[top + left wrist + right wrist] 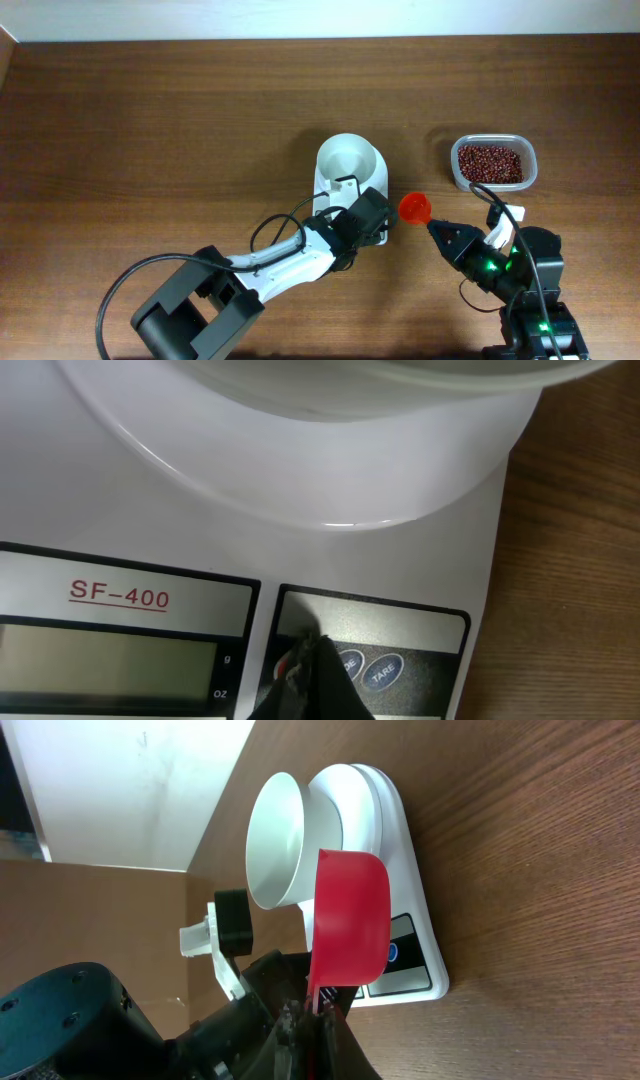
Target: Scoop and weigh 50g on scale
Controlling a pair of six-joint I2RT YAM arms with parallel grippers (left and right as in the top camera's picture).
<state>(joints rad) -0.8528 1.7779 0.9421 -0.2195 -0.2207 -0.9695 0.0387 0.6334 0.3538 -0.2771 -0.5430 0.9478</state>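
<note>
L end effector (308, 678) shut, holding nothing, tip at the btn panel of the scale (470, 550). Contact unclear. It hides part of the red btn, and the LCD shows no readable digits. Bowl (300, 385) just ahead, cut off at top. R end effector (318, 1016) clamped on red scoop (350, 920); I can't see its contents. Scale just ahead of the scoop, bean tub (492, 163) off to R's right. Desk (150, 110) open to L's left.
</note>
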